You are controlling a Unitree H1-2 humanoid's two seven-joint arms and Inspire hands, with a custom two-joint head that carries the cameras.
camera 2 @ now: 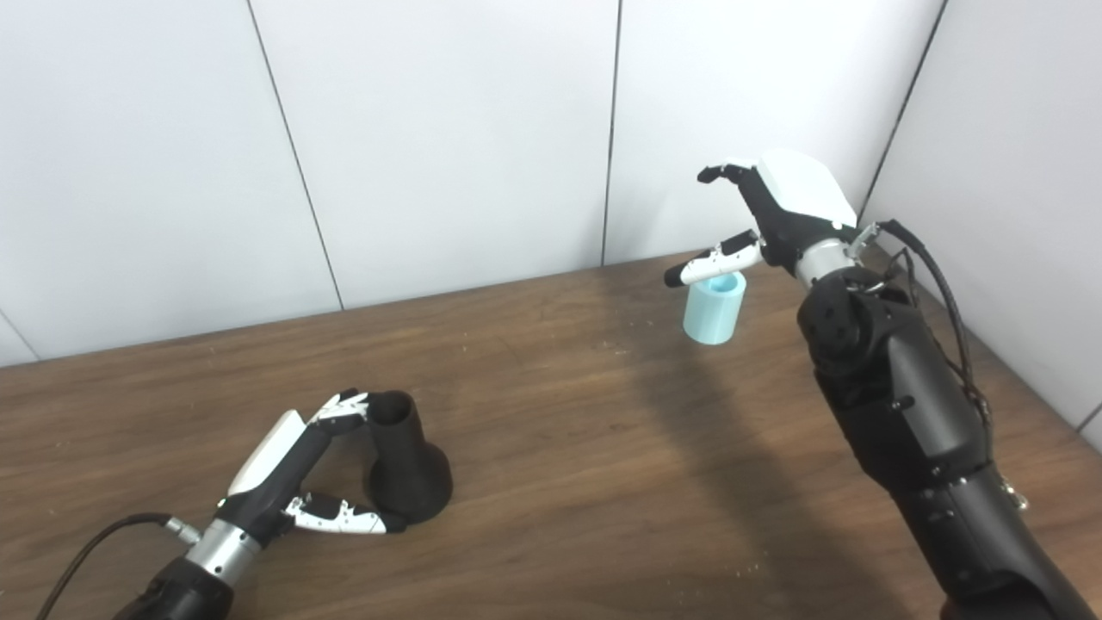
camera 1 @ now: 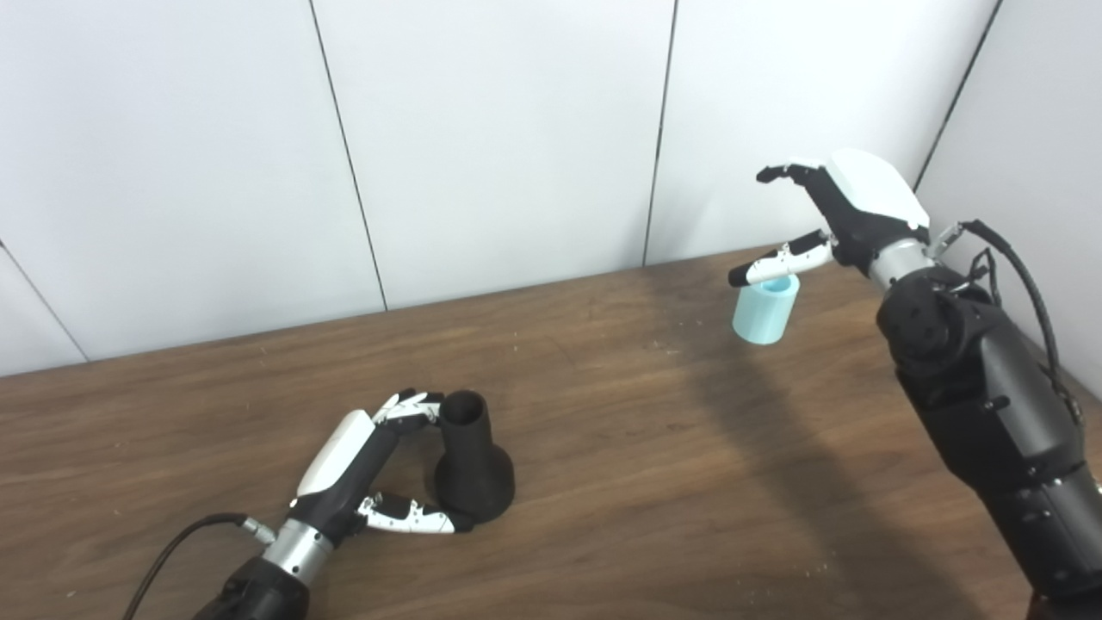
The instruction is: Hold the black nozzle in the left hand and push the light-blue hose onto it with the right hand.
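Observation:
The black nozzle [camera 1: 471,469] stands upright on the wooden table [camera 1: 654,482], wide base down, at the front left. My left hand [camera 1: 357,469] lies beside it on its left, open. Its fingertips [camera 1: 411,405] touch the narrow neck near the rim and its thumb reaches the flared base. The light-blue hose [camera 1: 764,312], a short tube, stands upright at the back right. My right hand [camera 1: 848,215] hovers just above and to the right of it, open, with the thumb stretched over the tube's top rim and the fingers raised apart.
White wall panels [camera 1: 499,146] close off the table's back edge and the right side, near the right arm [camera 1: 990,413]. A black cable [camera 1: 176,542] trails from the left wrist. A wide stretch of tabletop separates nozzle and hose.

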